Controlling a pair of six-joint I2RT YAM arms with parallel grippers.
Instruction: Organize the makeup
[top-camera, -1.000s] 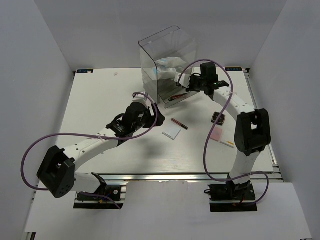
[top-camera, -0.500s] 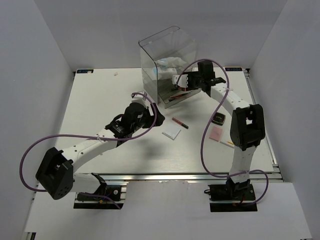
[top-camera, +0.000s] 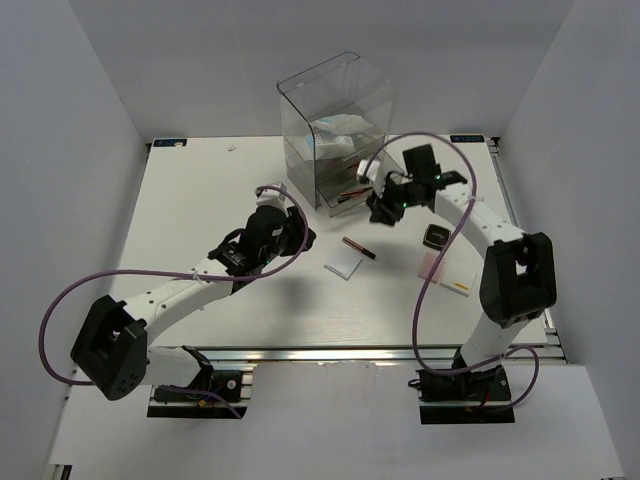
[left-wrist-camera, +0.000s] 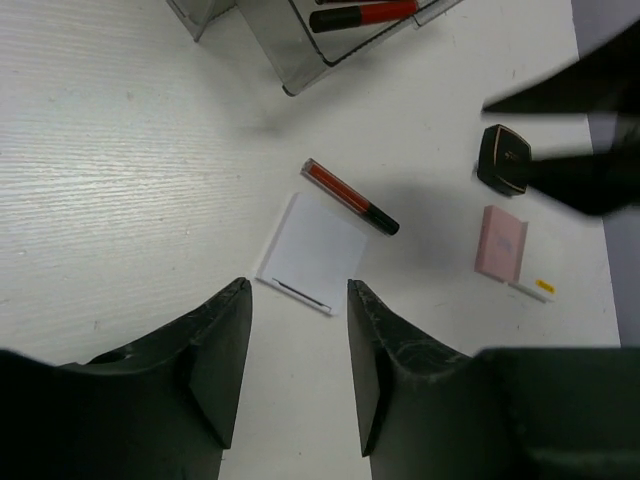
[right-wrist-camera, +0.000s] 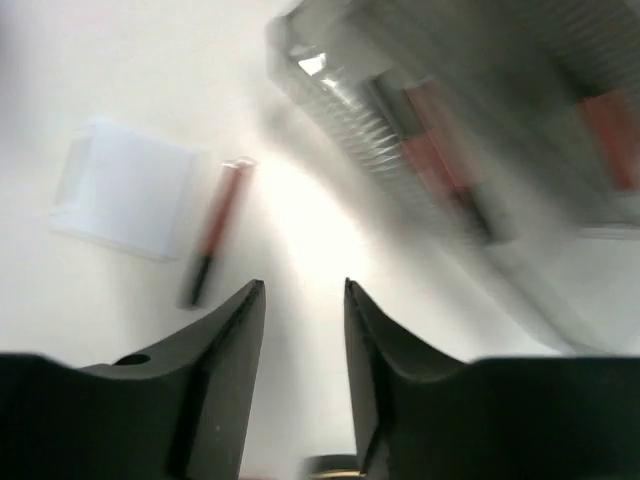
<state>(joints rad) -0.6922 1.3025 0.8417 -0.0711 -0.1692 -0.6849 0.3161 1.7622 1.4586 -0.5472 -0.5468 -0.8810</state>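
The makeup lies loose on the white table: a white packet (top-camera: 343, 264), a red and black pencil (top-camera: 359, 247), a black compact (top-camera: 436, 237) and a pink palette (top-camera: 433, 266). My left gripper (top-camera: 300, 240) hovers just left of the packet (left-wrist-camera: 313, 253) and pencil (left-wrist-camera: 350, 197); it (left-wrist-camera: 298, 290) is open with nothing between its fingers. My right gripper (top-camera: 380, 208) hangs in front of the clear drawer box (top-camera: 335, 120), above the pencil (right-wrist-camera: 215, 232). It (right-wrist-camera: 303, 288) is open and holds nothing; its view is blurred.
A red stick (left-wrist-camera: 360, 14) lies in the box's low drawer (top-camera: 350, 195). A small white piece with a yellow mark (left-wrist-camera: 533, 289) sits beside the pink palette (left-wrist-camera: 500, 243). The right arm (left-wrist-camera: 590, 120) crosses just beyond the compact (left-wrist-camera: 503, 158).
My right gripper has drawn back from the drawer box's opening and swung down toward the table's middle, its jaws wider than before. My left jaws have narrowed; that arm has barely moved.
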